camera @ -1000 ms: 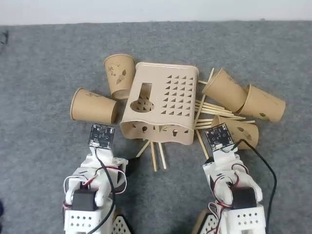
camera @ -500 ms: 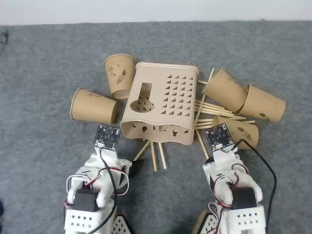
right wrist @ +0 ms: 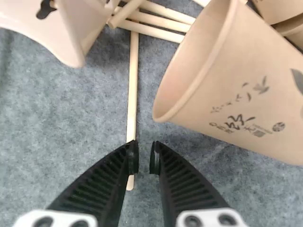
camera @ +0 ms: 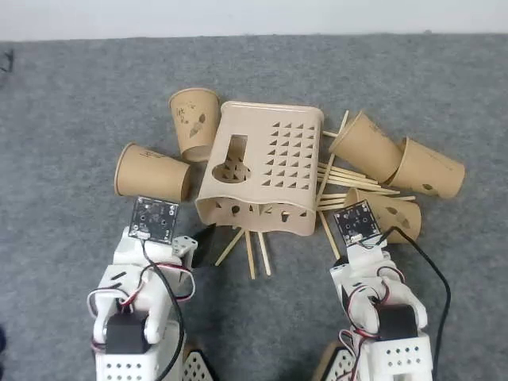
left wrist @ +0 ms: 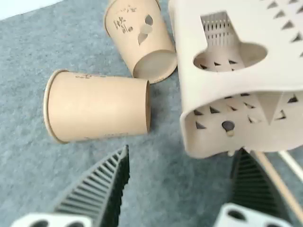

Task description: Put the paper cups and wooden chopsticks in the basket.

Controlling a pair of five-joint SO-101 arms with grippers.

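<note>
Black ribbed plastic: L claw (left wrist: 183,151) spread wide, R claw (right wrist: 144,146) nearly closed, both empty.

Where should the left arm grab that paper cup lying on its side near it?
Probably across the mid-body of the paper cup, coming from above: it lies on its side with carpet free on both sides for the fingers.

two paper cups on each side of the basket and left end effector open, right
Not quite: the high view shows two paper cups on the left arm's side of the basket but three cups on the right arm's. The left end effector is open.
</note>
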